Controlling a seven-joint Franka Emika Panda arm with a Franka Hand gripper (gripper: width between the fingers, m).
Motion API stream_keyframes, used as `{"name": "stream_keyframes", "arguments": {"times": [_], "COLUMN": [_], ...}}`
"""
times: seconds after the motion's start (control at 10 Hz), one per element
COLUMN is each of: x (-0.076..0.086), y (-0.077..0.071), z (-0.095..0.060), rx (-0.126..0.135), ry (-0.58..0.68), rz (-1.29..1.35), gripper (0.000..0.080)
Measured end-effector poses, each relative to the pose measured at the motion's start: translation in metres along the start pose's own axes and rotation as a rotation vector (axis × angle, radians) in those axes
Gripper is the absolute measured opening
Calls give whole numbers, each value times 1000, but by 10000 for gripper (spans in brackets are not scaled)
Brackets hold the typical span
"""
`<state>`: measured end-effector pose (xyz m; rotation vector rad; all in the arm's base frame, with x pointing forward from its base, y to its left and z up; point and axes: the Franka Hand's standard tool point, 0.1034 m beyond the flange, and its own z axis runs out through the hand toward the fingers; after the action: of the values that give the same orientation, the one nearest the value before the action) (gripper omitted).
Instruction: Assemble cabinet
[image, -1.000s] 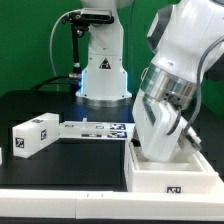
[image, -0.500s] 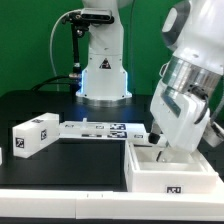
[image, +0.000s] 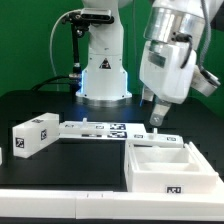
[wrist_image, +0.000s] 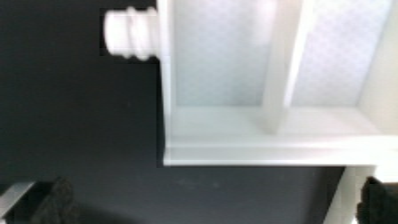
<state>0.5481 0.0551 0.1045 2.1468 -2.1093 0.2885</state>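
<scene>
Blurred, the cabinet (wrist_image: 231, 90) runs off the wrist view; the tag (image: 174, 187) on its front is too small to read.

1. The arm (image: 172, 45) is showing smooth, glossy white shells with rounded edges, bulking large above the jaws.
2. Thin grey seams are running between those shells.
3. The gripper (image: 155, 118) is showing short grey fingers under a white housing.
4. In the wrist view, the fingertips (wrist_image: 36, 200) are appearing black and blurred, one on each side of the jaws' gap.
5. Far from the jaws, the white base (image: 103, 90) is glowing pale blue along its sides.
</scene>
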Motion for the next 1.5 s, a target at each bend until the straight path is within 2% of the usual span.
{"name": "stream_keyframes", "arguments": {"times": [0.4,0.5,0.7,0.8,0.9,1.0,1.1,1.2,1.3,1.4,1.5], "x": [-2,-10,-26,-31,-34,-32,-32,-26,-8,13,41], "y": [1,3,14,19,19,10,14,11,16,23,24], "z": [2,4,6,7,8,4,8,6,8,6,-3], "rx": [3,101,264,246,140,185,182,227,304,352,410], "ry": [6,19,18,10,-16,-6,1,6,29,50,89], "rz": [-7,12,38,1,0,2,-2,-2,18,-6,-63], "gripper": [796,796,796,796,796,796,796,796,796,796,796]}}
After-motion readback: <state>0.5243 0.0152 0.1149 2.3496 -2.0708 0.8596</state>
